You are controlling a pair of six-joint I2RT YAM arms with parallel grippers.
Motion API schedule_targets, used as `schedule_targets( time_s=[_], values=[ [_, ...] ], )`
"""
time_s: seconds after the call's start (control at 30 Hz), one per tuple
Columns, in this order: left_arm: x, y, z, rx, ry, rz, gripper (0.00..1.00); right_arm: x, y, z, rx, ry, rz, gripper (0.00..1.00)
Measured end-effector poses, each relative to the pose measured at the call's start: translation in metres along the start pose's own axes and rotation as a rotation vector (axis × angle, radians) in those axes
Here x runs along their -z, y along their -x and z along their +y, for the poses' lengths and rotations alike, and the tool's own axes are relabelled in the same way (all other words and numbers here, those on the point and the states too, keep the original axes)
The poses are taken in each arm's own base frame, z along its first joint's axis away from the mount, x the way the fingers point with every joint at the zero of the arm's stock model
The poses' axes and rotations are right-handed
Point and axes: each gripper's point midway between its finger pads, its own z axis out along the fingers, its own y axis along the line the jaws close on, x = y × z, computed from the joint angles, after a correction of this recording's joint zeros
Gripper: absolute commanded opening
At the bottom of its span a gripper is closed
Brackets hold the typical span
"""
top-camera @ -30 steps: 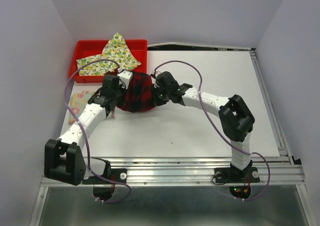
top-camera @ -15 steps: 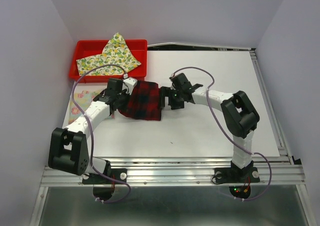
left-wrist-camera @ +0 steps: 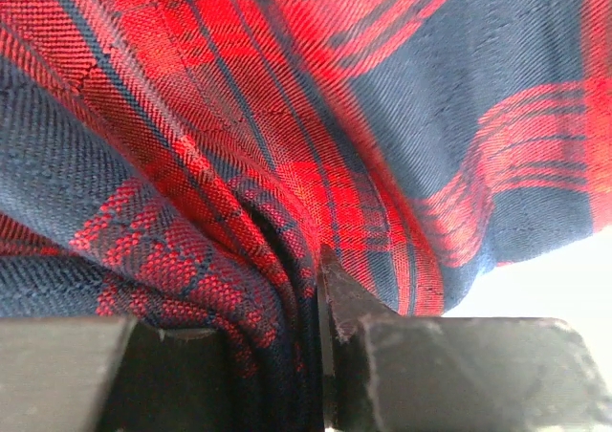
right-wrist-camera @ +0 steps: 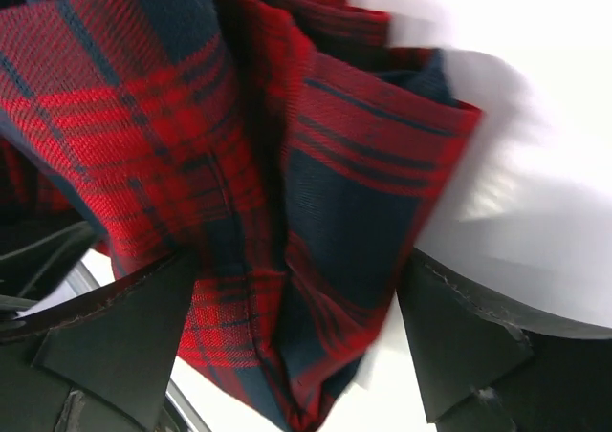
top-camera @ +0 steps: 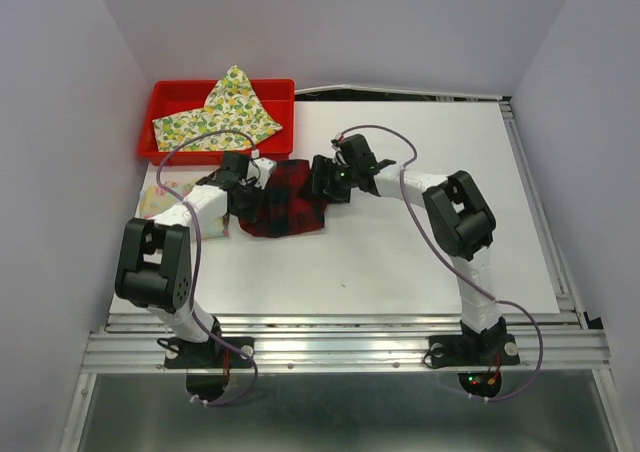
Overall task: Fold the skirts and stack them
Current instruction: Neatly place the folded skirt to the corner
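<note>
Plaid skirt (top-camera: 288,200), long axis left-right

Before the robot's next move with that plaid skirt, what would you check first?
1. Hold of left gripper on plaid skirt: ok, cloth pinched in shut jaws.
2. Hold of right gripper: cannot tell, cloth sits between wide-set jaws.
3. Plaid skirt flat on table: not ok, bunched and creased.
4. The lemon skirt out of the way: ok, in the red bin.
5. The floral skirt clear: cannot tell, partly hidden by left arm.
</note>
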Motion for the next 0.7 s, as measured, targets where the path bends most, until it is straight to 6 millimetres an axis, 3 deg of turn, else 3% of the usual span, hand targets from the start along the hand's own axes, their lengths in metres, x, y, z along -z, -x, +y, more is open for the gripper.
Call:
schedule_targets(
  time_s=[0.13,0.17,0.27,0.33,0.57,0.7],
  values=[
    [-0.008,0.005,0.004,0.012,-0.009,0.008,0.00,-0.011,0.007,0.006,0.008,0.038,-0.015,0.72],
    [-0.010,0.006,0.005,0.015,-0.012,0.010,0.00,-0.013,0.007,0.005,0.008,0.042,-0.016,0.53],
    [-0.013,0.008,0.005,0.018,-0.021,0.013,0.00,-0.018,0.004,0.001,0.011,0.040,-0.010,0.17],
    [-0.013,0.009,0.005,0.019,-0.025,0.009,0.00,-0.020,0.001,-0.003,0.017,0.028,-0.001,0.01],
    [-0.008,0.014,0.011,0.035,-0.025,-0.012,0.00,-0.014,0.001,0.000,0.065,0.020,-0.004,0.01],
    [0.014,0.030,0.016,0.023,0.009,-0.080,0.00,-0.002,0.004,0.011,0.103,0.013,-0.018,0.01]
  ],
)
